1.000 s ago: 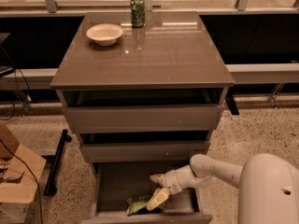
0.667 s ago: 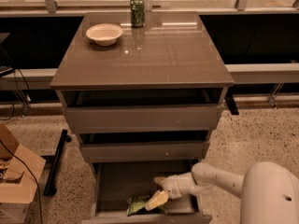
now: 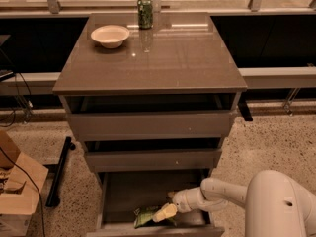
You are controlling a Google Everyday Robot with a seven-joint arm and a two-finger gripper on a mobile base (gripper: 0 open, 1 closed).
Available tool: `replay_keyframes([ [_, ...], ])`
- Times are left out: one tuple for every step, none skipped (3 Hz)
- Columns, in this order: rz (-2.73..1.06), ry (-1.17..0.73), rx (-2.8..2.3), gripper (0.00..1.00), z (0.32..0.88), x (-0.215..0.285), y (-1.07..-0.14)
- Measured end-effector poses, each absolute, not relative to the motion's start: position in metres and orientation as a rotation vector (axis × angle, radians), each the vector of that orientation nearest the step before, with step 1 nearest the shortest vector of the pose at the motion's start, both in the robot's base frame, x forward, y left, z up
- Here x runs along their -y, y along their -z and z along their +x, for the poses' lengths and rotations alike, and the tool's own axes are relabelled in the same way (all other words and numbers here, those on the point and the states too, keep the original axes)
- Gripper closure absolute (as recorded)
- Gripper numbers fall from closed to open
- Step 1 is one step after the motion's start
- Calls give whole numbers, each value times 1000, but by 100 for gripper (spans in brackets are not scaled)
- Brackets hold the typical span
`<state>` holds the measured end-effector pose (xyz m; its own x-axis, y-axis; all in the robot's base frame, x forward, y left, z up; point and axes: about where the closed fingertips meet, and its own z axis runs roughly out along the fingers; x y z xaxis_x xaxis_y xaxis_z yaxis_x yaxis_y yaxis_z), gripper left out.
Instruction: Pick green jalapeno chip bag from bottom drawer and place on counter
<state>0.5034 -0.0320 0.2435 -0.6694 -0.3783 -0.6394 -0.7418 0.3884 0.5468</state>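
Low in the frame's centre, the gripper point(image 3: 166, 212) is inside the bottom drawer point(image 3: 123, 191), against the green jalapeno chip bag point(image 3: 144, 216) lying near the drawer's front; it is open, not gripping the bag.

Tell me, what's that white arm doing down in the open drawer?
A robot is reaching its arm into the bottom drawer, which is pulled open. Its gripper is right at a green chip bag lying near the front of the drawer. The bag is not yet lifted out; it is meant to go on the counter, where a bowl and a green can stand at the back.
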Motion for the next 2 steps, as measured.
replay_keyframes([
  [-901,-1149,-2340,0,503,44,-210],
  [-812,-1145,-2398,0,502,53,-183],
])
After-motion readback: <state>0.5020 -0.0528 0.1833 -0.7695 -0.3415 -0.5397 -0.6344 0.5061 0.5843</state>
